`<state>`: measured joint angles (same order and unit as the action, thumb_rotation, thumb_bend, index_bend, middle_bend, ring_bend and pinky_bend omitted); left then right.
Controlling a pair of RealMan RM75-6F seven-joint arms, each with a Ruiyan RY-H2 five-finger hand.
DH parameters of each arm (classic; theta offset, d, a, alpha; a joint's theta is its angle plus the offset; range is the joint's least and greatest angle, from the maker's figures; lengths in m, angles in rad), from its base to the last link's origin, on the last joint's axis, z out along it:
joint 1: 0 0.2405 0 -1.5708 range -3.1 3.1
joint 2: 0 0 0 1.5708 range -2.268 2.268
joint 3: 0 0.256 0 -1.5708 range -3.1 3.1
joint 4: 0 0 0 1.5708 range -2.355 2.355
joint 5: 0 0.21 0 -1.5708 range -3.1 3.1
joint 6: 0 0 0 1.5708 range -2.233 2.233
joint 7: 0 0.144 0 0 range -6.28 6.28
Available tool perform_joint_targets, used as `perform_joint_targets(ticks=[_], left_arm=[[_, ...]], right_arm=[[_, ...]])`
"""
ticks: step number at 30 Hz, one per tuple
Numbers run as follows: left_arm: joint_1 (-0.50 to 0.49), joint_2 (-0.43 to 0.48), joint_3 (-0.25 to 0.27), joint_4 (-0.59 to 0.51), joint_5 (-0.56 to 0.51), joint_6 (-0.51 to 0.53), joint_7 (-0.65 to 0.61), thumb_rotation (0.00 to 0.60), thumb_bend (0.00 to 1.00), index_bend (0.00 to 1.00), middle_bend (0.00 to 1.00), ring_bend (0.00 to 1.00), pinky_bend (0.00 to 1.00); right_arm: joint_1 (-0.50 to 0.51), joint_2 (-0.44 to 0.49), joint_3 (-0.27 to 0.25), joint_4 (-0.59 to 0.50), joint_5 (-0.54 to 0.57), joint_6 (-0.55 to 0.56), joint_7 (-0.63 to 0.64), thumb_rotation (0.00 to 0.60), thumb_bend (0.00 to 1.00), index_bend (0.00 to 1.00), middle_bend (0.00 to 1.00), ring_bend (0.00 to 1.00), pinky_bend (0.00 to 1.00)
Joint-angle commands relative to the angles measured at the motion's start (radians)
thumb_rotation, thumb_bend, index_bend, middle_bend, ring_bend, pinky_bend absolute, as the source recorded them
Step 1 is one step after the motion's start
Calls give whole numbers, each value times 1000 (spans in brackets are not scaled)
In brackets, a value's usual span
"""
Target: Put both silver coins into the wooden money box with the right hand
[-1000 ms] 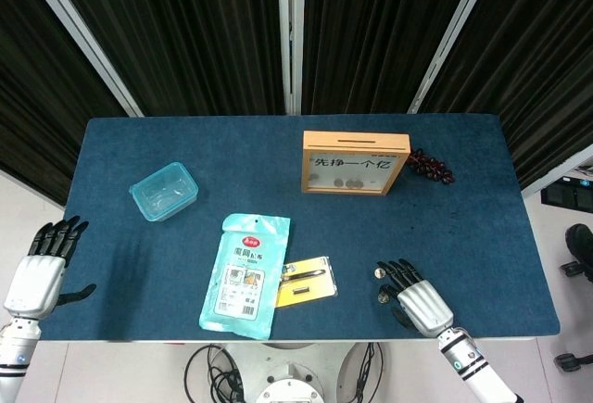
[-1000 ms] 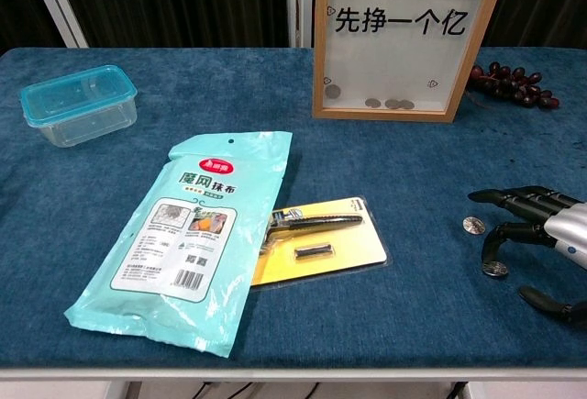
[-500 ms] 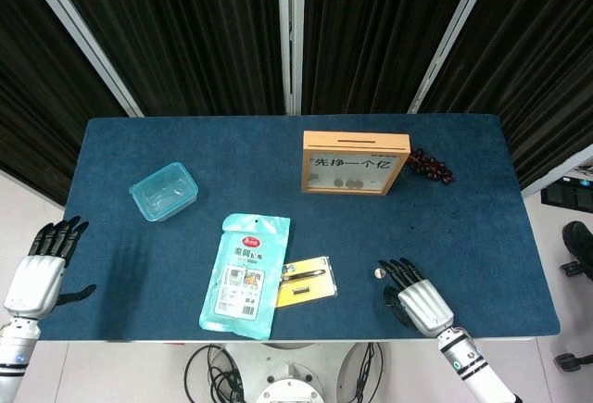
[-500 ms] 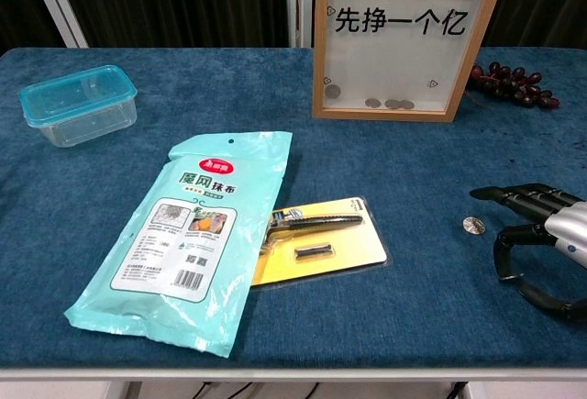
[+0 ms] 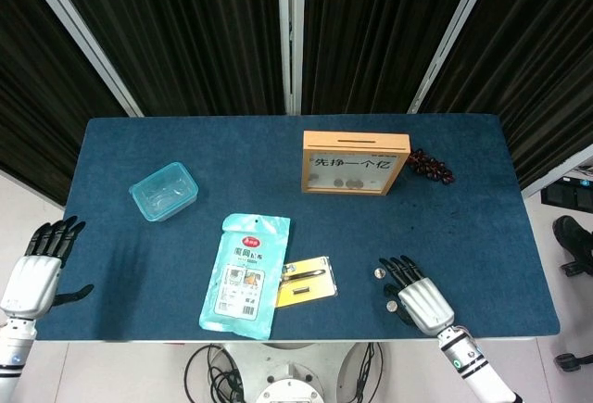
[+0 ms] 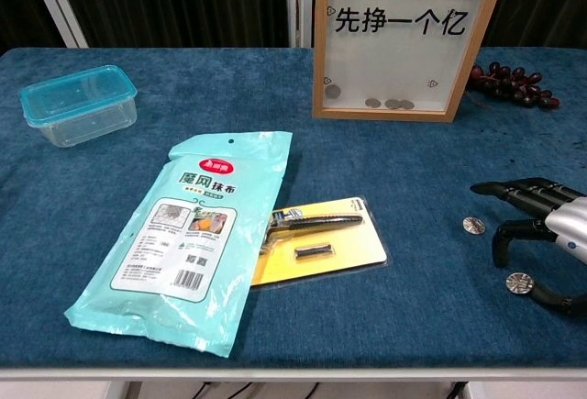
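So my right hand (image 6: 550, 234) is hovering low over the dark blue cloth-covered table (image 5: 482, 199), way out in front of the wooden-framed money box with the clear front panel (image 6: 404, 41) and off to its right side. It isn't holding anything, and the black fingers (image 6: 514, 191) are spread and curved downward. Both round silver coins are lying flat on the cloth right by it: the first silver coin (image 6: 473, 225) sits just beyond my fingertips on the side toward the money box, and the second silver coin (image 6: 520, 282) sits closer to the table's front edge, tucked in between my curled fingers and thumb, though I can't tell if anything actually touches it. The money box stands upright with a few coins already resting at its bottom. Just right of the box there's a bunch of dark purple grapes (image 6: 512, 83). Well to the box's left is a clear teal plastic container (image 6: 79, 104), and in front-left of it lie a light teal flat packaged cloth pouch (image 6: 188, 234) and a yellow card with a black razor (image 6: 321, 238). My left hand (image 5: 39, 271) is off the table's far left edge, loose with fingers apart.
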<state>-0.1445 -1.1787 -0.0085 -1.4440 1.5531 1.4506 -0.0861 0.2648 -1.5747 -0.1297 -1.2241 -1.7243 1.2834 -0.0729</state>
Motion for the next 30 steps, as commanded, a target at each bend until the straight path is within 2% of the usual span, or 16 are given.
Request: perform_joint_targets(ticks=[1,4,7,18,30], left_arm=[[1,-1,0,1,-1,1,0,600,48,0,0,0,0],[1,-2,0,2,-1,1,0,600,47,0,0,0,0],[2,-3,1,3,0,3,-1,600,47,0,0,0,0],[6,0,4,-4,3,6,4,600,48,0,0,0,0],[9,0,6,3,5,9,-7,600,48,0,0,0,0]], right_arm=[[3,1,-4,4,-7,2,10,600,336,315,0,0,0],[4,3,-8,9,-16,11,23,600,336,255,0,0,0],[5,2,-10,17,-26,24,39,600,337,251,0,0,0],[8,-5,-23,48,-49,45,83,600,347,475,0,0,0],[14,-8,-27,50,-52,43,95,600,389,591,0,0,0]])
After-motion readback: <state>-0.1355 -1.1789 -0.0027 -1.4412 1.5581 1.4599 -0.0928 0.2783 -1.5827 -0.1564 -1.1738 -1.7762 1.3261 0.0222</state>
